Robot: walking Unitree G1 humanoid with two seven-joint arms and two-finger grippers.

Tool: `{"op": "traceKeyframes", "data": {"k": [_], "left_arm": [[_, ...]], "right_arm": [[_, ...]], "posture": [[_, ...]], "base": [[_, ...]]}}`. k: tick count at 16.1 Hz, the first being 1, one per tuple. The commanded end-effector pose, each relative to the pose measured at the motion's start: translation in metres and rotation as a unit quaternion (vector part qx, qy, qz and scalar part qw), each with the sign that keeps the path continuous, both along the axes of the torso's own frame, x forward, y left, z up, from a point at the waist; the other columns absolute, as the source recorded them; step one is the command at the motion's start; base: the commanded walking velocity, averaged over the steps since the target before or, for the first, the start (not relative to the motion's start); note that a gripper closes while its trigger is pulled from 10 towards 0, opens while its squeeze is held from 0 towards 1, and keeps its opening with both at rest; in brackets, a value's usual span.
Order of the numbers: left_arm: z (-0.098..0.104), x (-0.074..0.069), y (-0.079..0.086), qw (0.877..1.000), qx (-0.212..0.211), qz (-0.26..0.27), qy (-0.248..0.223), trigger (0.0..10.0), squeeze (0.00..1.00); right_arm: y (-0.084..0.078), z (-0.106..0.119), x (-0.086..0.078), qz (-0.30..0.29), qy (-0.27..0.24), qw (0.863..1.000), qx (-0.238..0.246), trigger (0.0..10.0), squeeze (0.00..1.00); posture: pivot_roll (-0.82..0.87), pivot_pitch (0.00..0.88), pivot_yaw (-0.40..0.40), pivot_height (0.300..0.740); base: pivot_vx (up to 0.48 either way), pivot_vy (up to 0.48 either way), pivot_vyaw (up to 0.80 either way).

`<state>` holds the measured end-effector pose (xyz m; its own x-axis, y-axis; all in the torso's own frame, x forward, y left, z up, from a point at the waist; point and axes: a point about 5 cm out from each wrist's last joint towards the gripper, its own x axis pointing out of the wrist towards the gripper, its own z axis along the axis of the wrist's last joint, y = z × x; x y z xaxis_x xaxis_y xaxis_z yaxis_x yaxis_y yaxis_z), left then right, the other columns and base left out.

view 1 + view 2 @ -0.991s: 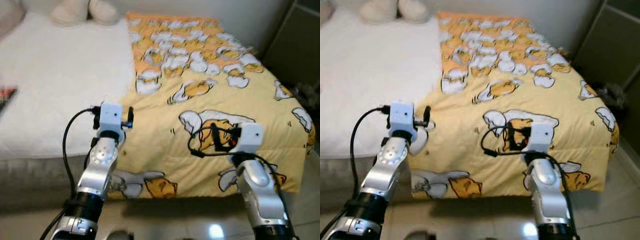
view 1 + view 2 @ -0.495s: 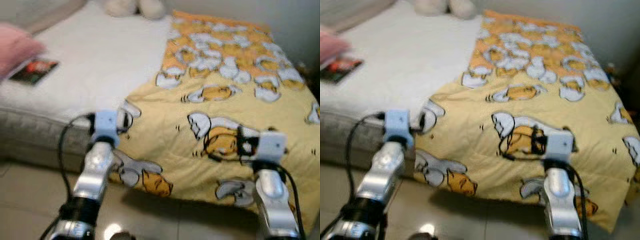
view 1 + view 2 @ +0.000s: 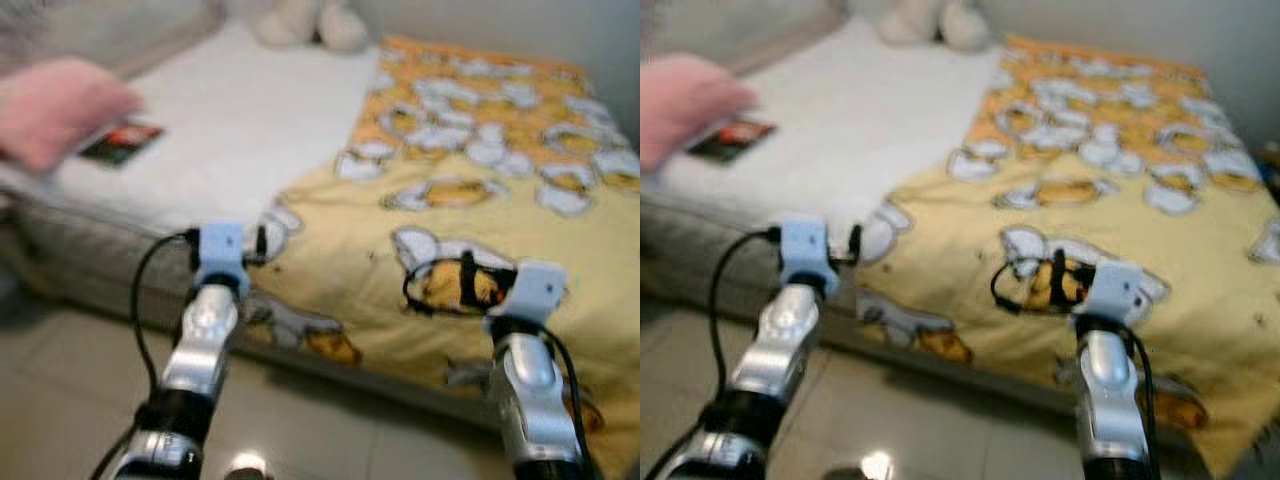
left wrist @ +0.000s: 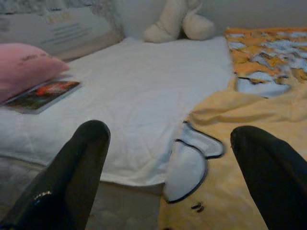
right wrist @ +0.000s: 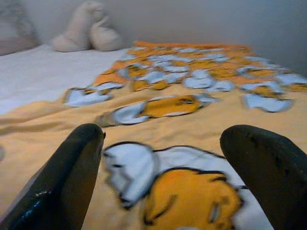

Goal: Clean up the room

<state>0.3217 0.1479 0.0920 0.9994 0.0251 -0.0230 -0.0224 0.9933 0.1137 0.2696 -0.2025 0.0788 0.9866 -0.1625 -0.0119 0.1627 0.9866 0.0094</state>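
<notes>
Your left gripper (image 4: 168, 167) and right gripper (image 5: 163, 177) both have fingers spread apart, holding nothing. The yellow blanket (image 3: 480, 190) covers the frame's right half; a book (image 3: 121, 143) and pink pillow (image 3: 55, 105) sit upper left on the bed (image 3: 230, 130).

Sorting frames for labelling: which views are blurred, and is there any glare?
Both eye views are smeared by motion; a small glare spot sits on the floor. Left wrist view is fairly sharp on the book; right wrist view blurs the blanket.
</notes>
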Motion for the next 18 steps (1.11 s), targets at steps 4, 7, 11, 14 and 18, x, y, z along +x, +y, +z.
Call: {"op": "traceKeyframes", "data": {"k": [4,7,11,14,18], "left_arm": [[0.004,0.006,0.010,1.000,-0.001,0.022,0.000,10.0,0.00],[0.008,0.007,0.007,1.000,-0.009,0.019,-0.007,10.0,0.00],[0.006,0.006,0.008,1.000,-0.015,0.025,-0.004,10.0,0.00],[0.005,0.006,0.006,1.000,0.012,0.022,-0.001,10.0,0.00],[0.006,0.007,0.003,0.999,0.049,0.023,-0.001,10.0,0.00]], "right_arm": [[0.010,0.006,0.008,0.037,-0.005,0.999,0.013,10.0,0.21],[0.016,0.004,0.008,0.062,0.004,0.998,0.023,10.0,0.25],[0.019,0.003,0.009,0.081,0.010,0.996,0.033,10.0,0.31],[0.021,0.004,0.012,0.093,0.013,0.995,0.036,10.0,0.35],[0.020,0.005,0.014,0.097,0.014,0.994,0.038,10.0,0.37]], "posture": [[0.06,0.007,-0.045,0.736],[0.06,0.012,-0.049,0.736],[0.07,0.014,-0.054,0.736],[0.08,0.017,-0.059,0.736],[0.08,0.018,-0.063,0.736]], "base": [[0.000,0.444,0.67],[0.185,0.408,0.66],[0.409,0.155,0.65],[0.411,0.000,0.64],[0.000,-0.118,0.63]]}}
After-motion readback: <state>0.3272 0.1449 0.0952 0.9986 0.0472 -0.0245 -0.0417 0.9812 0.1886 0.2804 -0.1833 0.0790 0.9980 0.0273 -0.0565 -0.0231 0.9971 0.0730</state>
